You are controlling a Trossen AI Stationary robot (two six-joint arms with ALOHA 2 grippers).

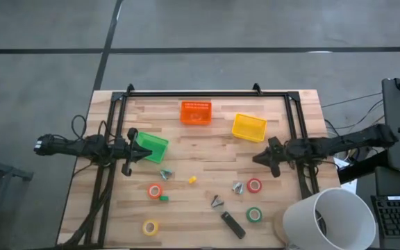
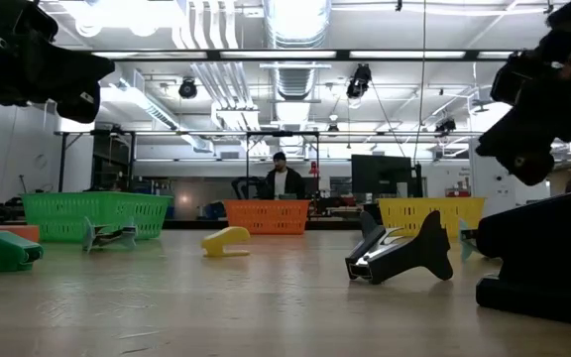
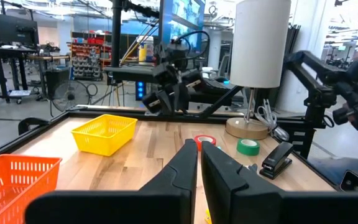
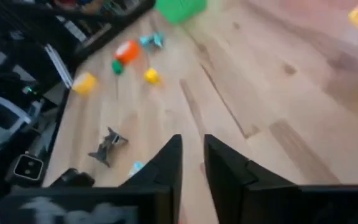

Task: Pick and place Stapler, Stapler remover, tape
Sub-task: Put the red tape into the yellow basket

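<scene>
The black stapler (image 1: 232, 224) lies flat near the table's near edge, right of middle, and shows as well in the left wrist view (image 3: 277, 160). Tape rolls lie flat: two red (image 1: 155, 190) (image 1: 254, 185), a green (image 1: 254, 214) and a yellow (image 1: 150, 227). Three small staple removers (image 1: 165, 173) (image 1: 217, 201) (image 1: 238, 187) stand between them. My left gripper (image 1: 127, 151) (image 3: 199, 155) hovers shut beside the green basket (image 1: 150, 147). My right gripper (image 1: 269, 156) (image 4: 191, 155) hovers slightly open below the yellow basket (image 1: 248, 127), above bare wood.
An orange basket (image 1: 195, 112) sits near the far edge. A small yellow object (image 1: 192, 180) and a small green one (image 1: 164, 198) lie mid-table. A white lamp shade (image 1: 332, 219) stands at the near right corner. A black frame (image 1: 207, 93) runs along the far edge and both sides.
</scene>
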